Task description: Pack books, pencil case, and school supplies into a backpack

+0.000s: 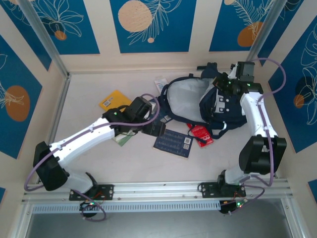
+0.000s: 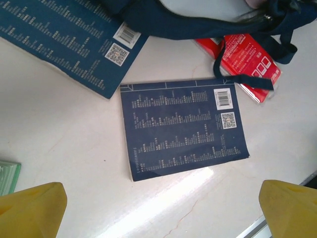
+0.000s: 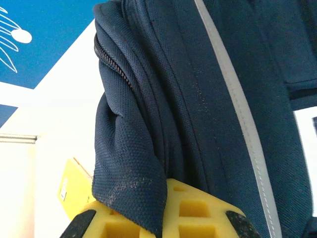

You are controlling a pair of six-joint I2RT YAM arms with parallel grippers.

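The large navy backpack (image 1: 218,106) lies at the back right, mouth open, grey lining (image 1: 185,94) showing. My right gripper (image 1: 224,85) is shut on a fold of its navy fabric (image 3: 133,168), pinched between the yellow fingers (image 3: 198,213). My left gripper (image 2: 161,213) hangs open above the table just left of a navy book (image 2: 183,126), also seen in the top view (image 1: 173,143). A second navy book (image 2: 64,39) lies partly under the backpack edge (image 2: 198,20). The red packet (image 2: 245,59) sits under a strap. The yellow-orange book (image 1: 115,99) lies at the left. The pencil case is out of view.
A pale green packet (image 1: 121,139) lies under the left arm, its corner also at the left wrist view's edge (image 2: 7,176). A pale packet (image 1: 159,82) rests to the left of the backpack. The metal rail (image 1: 158,188) runs along the table's near edge.
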